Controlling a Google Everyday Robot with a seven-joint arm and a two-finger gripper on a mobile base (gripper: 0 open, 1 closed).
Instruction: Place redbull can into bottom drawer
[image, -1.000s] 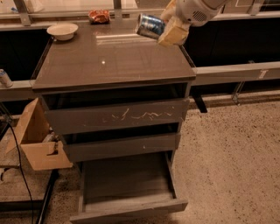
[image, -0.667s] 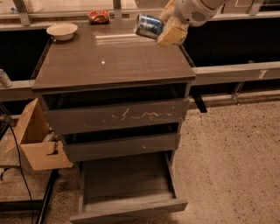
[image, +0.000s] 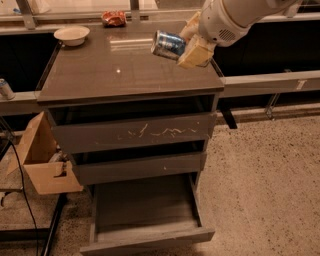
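**A:** What's changed in the last second?

**B:** The gripper (image: 187, 42) has dropped a little and come slightly forward. It's pinching the small slim silver-and-blue metallic redbull can (image: 166, 45) between its tan pads (image: 196, 52). The can lies tilted on its side, its shiny end pointing away from the gripper.

**A:** Is the can touching anything else?

**B:** No, it hangs in the air, with the dark grey-brown table (image: 115, 75) top beneath it. It's over the rear corner on the gripper's side.

**A:** And the target?

**B:** The bottom drawer (image: 150, 239), the wide shallow grey tray with the plain front, stands pulled out. It's well below the gripper, out past the table's front edge. Between them are the grey drawer with white scratches (image: 135, 132) and the narrower middle grey drawer (image: 140, 167).

**A:** So what does the small drop mean?

**B:** I'd judge the carry toward the drawer has only just started. The can still has to clear the front edge before a long descent. Lowering too early would risk knocking it on the table lip or the upper drawer fronts.

**A:** Anything else nearby?

**B:** A white bowl (image: 71, 35) and a red-orange wrinkled snack bag (image: 113, 18) sit well away from the gripper, at the table's far side.
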